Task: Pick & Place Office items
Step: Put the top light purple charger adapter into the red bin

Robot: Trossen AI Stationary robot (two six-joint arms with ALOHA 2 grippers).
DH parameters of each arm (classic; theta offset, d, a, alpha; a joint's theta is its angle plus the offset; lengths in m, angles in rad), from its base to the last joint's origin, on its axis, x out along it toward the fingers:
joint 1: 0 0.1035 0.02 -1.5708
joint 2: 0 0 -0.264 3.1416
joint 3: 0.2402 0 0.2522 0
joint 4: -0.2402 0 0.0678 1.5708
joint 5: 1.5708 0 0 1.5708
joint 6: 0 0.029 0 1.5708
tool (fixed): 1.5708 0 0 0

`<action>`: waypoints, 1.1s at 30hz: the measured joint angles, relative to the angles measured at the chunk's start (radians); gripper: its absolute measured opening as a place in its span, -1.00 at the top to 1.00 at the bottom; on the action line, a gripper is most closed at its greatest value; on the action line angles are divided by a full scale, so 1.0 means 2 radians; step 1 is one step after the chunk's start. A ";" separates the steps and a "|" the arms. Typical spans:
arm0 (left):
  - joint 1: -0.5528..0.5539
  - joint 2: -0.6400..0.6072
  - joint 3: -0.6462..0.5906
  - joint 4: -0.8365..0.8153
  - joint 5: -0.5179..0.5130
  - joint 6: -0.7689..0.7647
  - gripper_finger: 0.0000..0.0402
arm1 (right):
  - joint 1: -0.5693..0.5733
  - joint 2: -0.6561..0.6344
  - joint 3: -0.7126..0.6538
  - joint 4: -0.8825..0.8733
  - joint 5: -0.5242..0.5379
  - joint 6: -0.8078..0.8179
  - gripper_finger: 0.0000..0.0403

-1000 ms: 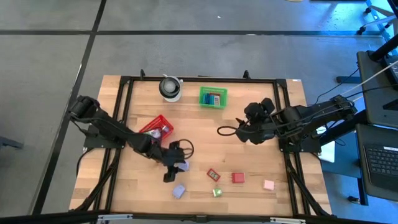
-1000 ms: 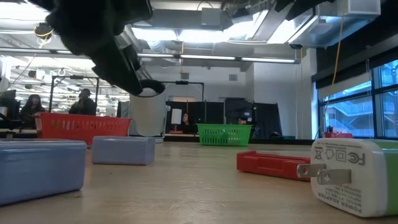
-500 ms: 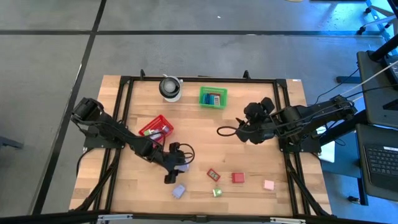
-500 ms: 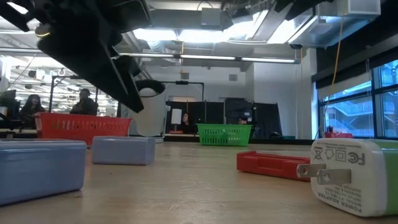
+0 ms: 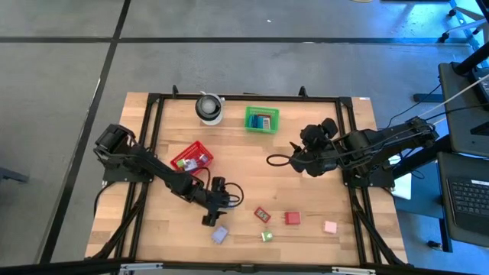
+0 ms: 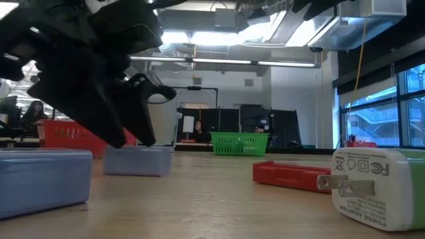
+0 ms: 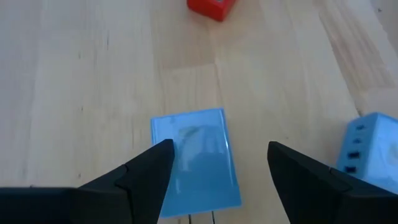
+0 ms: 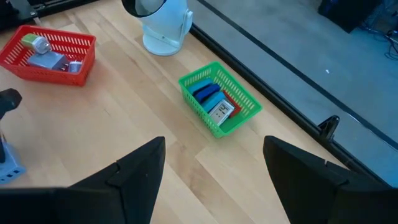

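As seen from the high view, the left gripper (image 5: 221, 200) is lowered over the front part of the pale wooden desk (image 5: 252, 156), just behind a small lavender block (image 5: 220, 234), while the right gripper (image 5: 290, 162) is held above the middle of the desk. A red mesh basket (image 5: 192, 156) with a few small pieces inside is seen behind the left arm, and a green rectangular basket (image 5: 261, 118) holding blue and red pieces is set near the far edge, beside a white rounded device (image 5: 208, 108). Along the front are laid a small red-and-green piece (image 5: 262, 215), a tiny green piece (image 5: 267, 236), a red square block (image 5: 292, 218) and a pink block (image 5: 330, 227).

From the low view, the left gripper is seen down at the desk, partly covering a pale blue block (image 6: 138, 160); a larger pale blue block (image 6: 43, 179), a flat red piece (image 6: 290, 176) and a white-and-green plug adapter (image 6: 378, 186) are seen in the foreground.

In the left wrist view, the dark fingers (image 7: 146, 174) are spread wide and empty on either side of a flat light-blue rectangular piece (image 7: 198, 158) lying on the wood; a light-blue plug block (image 7: 370, 149) is just beside it.

In the right wrist view, the right fingers (image 8: 140, 168) are held apart with nothing between them, above bare wood.
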 joint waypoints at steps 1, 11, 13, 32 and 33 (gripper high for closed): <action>0.000 0.001 0.000 0.001 -0.004 0.000 -0.29 | 0.000 0.000 0.000 0.000 0.000 0.000 -0.36; 0.000 0.001 0.020 -0.019 -0.031 0.020 -0.27 | 0.000 0.000 0.000 0.000 0.000 0.000 -0.36; 0.000 0.001 0.031 -0.019 -0.033 0.039 -0.27 | 0.000 0.000 0.000 0.000 0.000 0.000 -0.36; 0.014 0.005 0.036 -0.076 -0.037 0.019 -0.27 | 0.000 0.000 0.000 0.000 0.004 -0.001 -0.36; 0.014 0.008 0.036 -0.075 -0.037 0.019 -0.27 | 0.000 0.000 0.000 0.000 0.004 -0.001 -0.36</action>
